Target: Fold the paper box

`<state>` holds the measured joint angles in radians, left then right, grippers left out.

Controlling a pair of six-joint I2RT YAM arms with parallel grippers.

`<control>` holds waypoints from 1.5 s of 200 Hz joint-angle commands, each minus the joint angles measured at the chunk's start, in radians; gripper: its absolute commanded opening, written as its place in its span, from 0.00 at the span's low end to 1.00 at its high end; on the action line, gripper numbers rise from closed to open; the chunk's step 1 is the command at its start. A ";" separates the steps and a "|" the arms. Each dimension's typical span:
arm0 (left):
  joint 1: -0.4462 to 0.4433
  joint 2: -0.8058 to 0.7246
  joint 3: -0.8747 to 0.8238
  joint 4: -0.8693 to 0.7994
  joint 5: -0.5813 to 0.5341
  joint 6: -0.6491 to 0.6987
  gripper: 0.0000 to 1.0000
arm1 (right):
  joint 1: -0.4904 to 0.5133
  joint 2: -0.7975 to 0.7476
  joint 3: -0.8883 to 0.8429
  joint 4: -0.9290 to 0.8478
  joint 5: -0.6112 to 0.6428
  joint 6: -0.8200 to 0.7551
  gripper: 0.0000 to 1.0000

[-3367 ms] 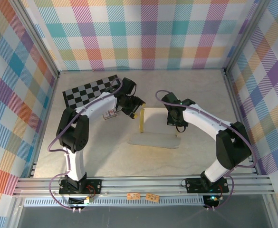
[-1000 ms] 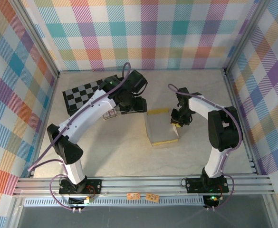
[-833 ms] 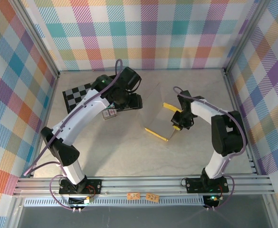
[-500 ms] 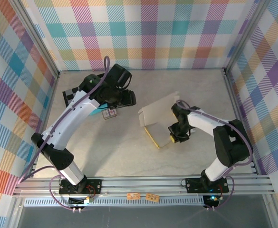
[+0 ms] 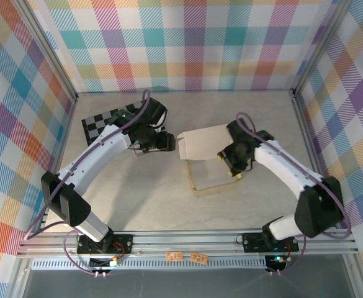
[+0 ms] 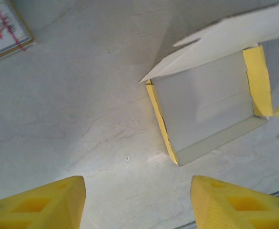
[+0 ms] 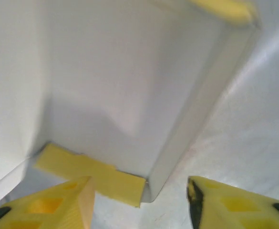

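Top view: paper box (image 5: pixel 209 164) sits mid-surface (image 5: pixel 138 205), a shallow tray open upward, with a pale lid flap raised at its 12 o'clock edge and yellow walls at 9 and 6 o'clock. Left gripper (image 5: pixel 164 141) is at the box's 10 o'clock, apart from it, beside a small card (image 5: pixel 143 149). The checkered board (image 5: pixel 107 121) lies farther toward 10 o'clock. Right gripper (image 5: pixel 234 164) is over the box's 3 o'clock wall. Left wrist view: left jaws wide apart, bare surface between the 2 yellow fingers (image 6: pixel 39 202); box toward 1 o'clock, card at 11 o'clock. Right wrist view: right jaws apart, the box's near corner between the 2 fingers (image 7: pixel 234 205), neither seen touching it.
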<state>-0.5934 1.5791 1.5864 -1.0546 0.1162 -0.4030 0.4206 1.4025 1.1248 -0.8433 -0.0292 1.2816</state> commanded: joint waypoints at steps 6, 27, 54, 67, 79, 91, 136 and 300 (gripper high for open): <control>0.022 -0.014 -0.105 0.161 0.093 0.161 0.60 | -0.137 -0.062 0.076 0.036 0.041 -0.673 0.56; 0.029 -0.029 -0.233 0.314 0.089 0.186 0.61 | -0.251 -0.046 0.089 0.096 -0.102 -0.968 0.55; 0.032 -0.043 -0.362 0.521 0.081 0.252 0.62 | -0.335 0.025 0.080 0.159 -0.195 -1.166 0.52; 0.040 -0.016 -0.385 0.584 0.087 0.267 0.63 | -0.375 0.050 0.044 0.228 -0.289 -1.245 0.53; 0.050 0.017 -0.391 0.618 0.104 0.271 0.63 | -0.392 0.069 0.013 0.282 -0.361 -1.314 0.54; 0.052 0.038 -0.398 0.643 0.103 0.280 0.63 | -0.396 0.096 -0.002 0.309 -0.393 -1.371 0.55; 0.064 0.065 -0.436 0.732 0.109 0.297 0.63 | -0.402 0.213 0.019 0.387 -0.506 -1.498 0.58; 0.058 0.231 -0.247 0.696 0.072 0.224 0.22 | -0.349 0.308 0.119 0.342 -0.490 -1.498 0.19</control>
<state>-0.5396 1.7855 1.2953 -0.3374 0.2306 -0.1589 0.0448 1.7100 1.2297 -0.4992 -0.5278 -0.2256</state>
